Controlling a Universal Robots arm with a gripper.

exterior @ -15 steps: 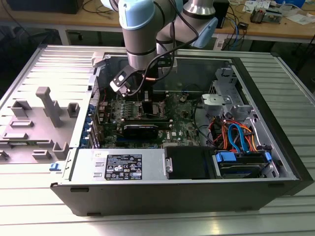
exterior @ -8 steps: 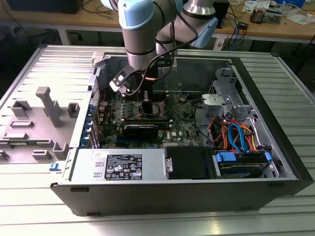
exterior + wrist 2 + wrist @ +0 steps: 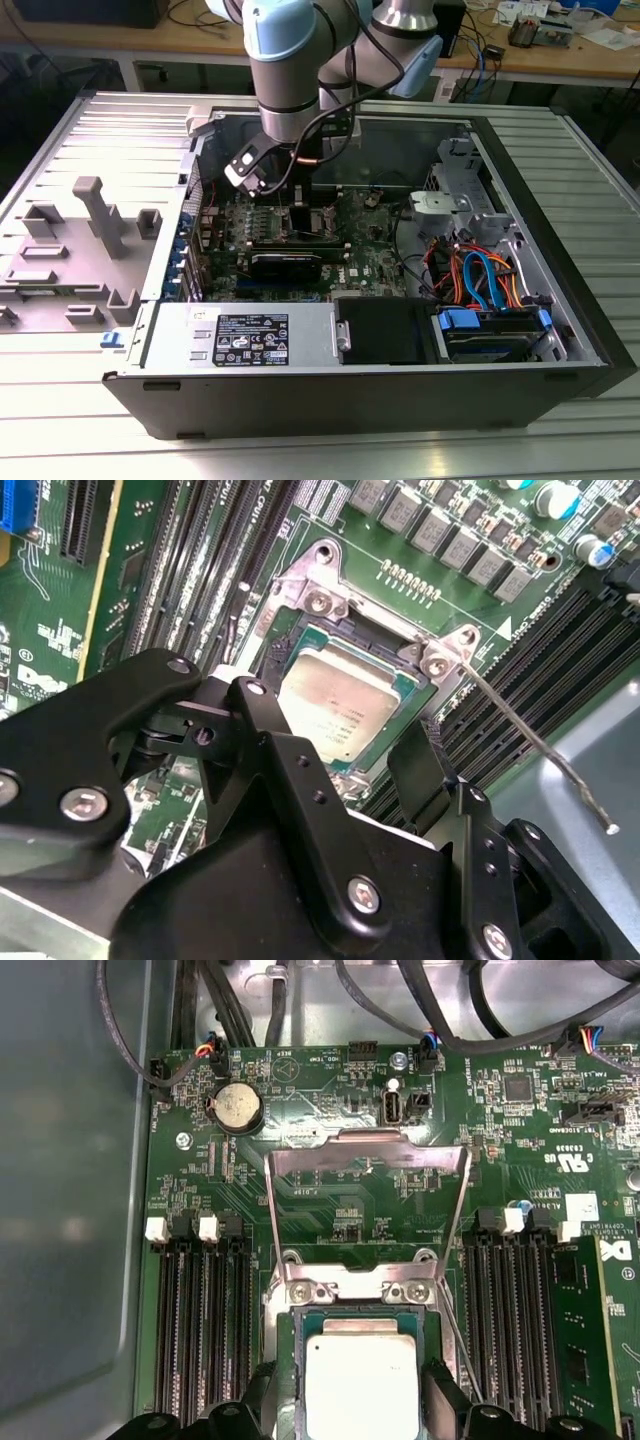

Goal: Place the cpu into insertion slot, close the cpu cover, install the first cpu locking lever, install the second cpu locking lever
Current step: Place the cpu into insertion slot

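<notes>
The gripper (image 3: 298, 215), upper middle of the exterior view, is around the chip (image 3: 360, 1385) in its socket (image 3: 345, 1282). Holding or loose, I cannot tell. The cover (image 3: 368, 1152) stands open; shutting it likely needs the gripper away.

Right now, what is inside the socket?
The chip lies in the socket, silver top up, with the cover raised. The contacts beneath the chip are covered.

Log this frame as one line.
cpu: in insertion slot | cpu cover: raised open | gripper: open, straddling cpu | locking lever: unlatched
</notes>
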